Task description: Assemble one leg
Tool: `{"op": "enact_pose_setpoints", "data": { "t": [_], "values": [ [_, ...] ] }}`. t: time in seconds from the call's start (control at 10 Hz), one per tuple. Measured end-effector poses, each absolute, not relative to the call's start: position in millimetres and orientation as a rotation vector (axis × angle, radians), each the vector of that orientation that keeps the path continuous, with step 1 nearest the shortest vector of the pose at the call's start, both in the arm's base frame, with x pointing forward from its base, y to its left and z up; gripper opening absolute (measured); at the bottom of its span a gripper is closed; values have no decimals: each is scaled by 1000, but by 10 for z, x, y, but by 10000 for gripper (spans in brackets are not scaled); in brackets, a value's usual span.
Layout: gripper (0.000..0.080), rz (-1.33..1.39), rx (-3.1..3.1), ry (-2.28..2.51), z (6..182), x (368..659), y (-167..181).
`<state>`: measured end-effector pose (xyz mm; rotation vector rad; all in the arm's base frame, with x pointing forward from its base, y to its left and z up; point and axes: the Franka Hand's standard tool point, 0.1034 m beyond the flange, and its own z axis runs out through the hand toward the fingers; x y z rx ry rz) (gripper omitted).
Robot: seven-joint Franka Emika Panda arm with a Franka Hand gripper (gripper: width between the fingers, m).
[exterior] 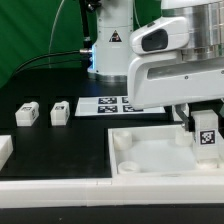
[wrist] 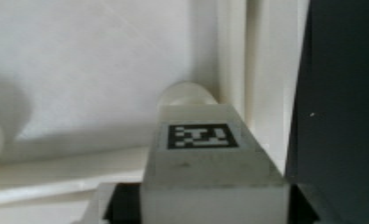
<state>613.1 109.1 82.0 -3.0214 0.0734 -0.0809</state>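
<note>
The black table [exterior: 45,88] carries the white tray [exterior: 155,155]. The arm [exterior: 175,50] hangs over the tray's far corner on the exterior view's right. The marker board [exterior: 105,103] lies just behind the tray. The gripper [exterior: 204,118] pinches one leg [exterior: 205,138] upright beside the tray's rim, with its tag facing outward. Whether the leg touches the tray cannot be told. Two loose legs [exterior: 27,114] [exterior: 60,112] lie apart from the tray, toward the exterior view's left.

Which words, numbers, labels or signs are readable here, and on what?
No words or numbers are readable.
Triangular warning sign on the arm's base: symbol too small to read.
Square tag on the leg: black-and-white pattern, no text.
The marker board: same kind of tags, no text.
</note>
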Motion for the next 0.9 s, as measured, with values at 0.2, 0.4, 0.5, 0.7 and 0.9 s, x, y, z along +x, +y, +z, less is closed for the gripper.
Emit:
{"op": "enact_pose_setpoints", "data": {
  "t": [0.2, 0.4, 0.5, 0.7, 0.9],
  "values": [
    [292, -56, -2978, 440, 808, 6121, 1101],
    [293, -28, -2891, 810, 807, 6120, 1106],
    [294, -12, -2830, 990, 802, 6118, 1105],
    [294, 27, -2665, 1347, 791, 6114, 1107],
    [294, 56, -2507, 1601, 787, 6114, 1116]
  ]
}}
